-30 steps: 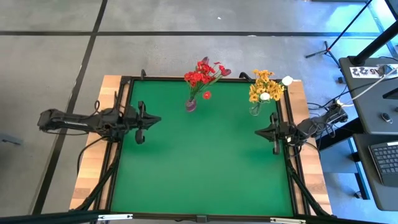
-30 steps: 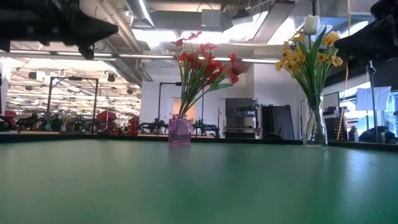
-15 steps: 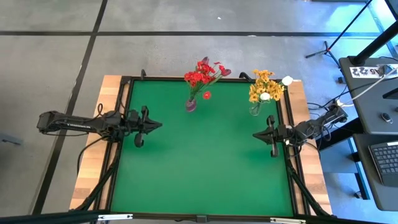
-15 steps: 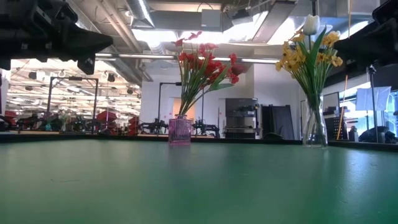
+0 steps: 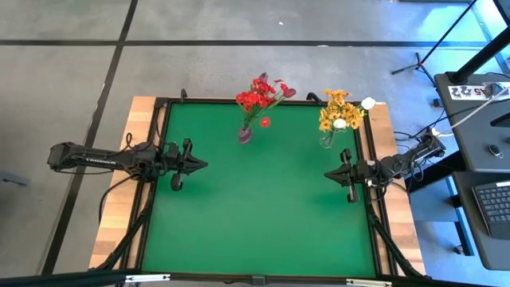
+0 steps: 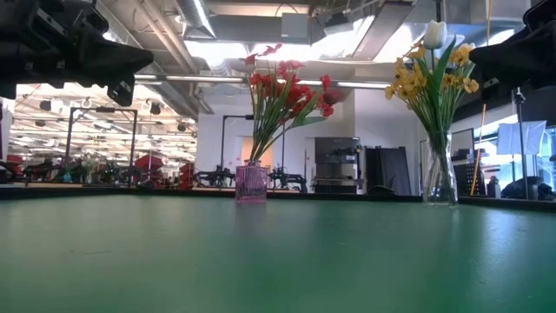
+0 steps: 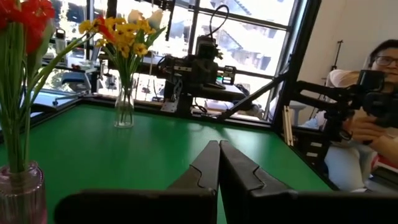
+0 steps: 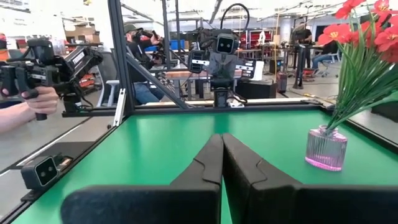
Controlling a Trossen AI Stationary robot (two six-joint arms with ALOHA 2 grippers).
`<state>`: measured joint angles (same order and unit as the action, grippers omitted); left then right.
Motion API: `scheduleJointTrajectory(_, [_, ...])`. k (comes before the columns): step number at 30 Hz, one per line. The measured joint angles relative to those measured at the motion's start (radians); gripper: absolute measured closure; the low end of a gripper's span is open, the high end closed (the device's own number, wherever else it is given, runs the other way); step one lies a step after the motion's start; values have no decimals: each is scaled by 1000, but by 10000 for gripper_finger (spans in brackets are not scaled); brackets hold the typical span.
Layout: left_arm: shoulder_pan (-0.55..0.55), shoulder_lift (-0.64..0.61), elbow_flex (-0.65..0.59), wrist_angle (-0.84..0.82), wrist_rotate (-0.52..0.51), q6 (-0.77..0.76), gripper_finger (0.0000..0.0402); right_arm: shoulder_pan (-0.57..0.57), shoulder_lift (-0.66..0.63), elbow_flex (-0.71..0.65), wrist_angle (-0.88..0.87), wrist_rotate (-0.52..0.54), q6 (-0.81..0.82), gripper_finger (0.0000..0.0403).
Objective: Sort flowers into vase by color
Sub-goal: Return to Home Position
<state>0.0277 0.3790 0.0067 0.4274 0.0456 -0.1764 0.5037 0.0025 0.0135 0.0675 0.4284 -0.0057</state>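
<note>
Green mat [image 5: 255, 215] holds pink vase [image 5: 245, 135] and clear vase [image 5: 327, 142]; left gripper [image 5: 204, 163], right gripper [image 5: 327, 173] at its sides, jaws pressed together.

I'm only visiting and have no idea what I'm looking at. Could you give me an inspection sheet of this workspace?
Surface: green mat on a wooden table.
Job's things: red flowers and dark pink tulips in the pink vase; yellow flowers and white tulips in the clear vase. The vases stand apart along one edge of the mat.
Clutter: nothing seen.
Grippers: left gripper shut, empty, over the mat's left side; right gripper shut, empty, over its right side.
Cables: cables beside the right arm.
Surroundings: concrete floor, keyboard on a desk, a person holding a device.
</note>
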Motion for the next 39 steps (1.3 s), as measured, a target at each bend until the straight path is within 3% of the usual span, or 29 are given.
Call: scheduleJointTrajectory(39, [0,0,1,-45,19,2,401,0,1,-2,-6,-3,27,398])
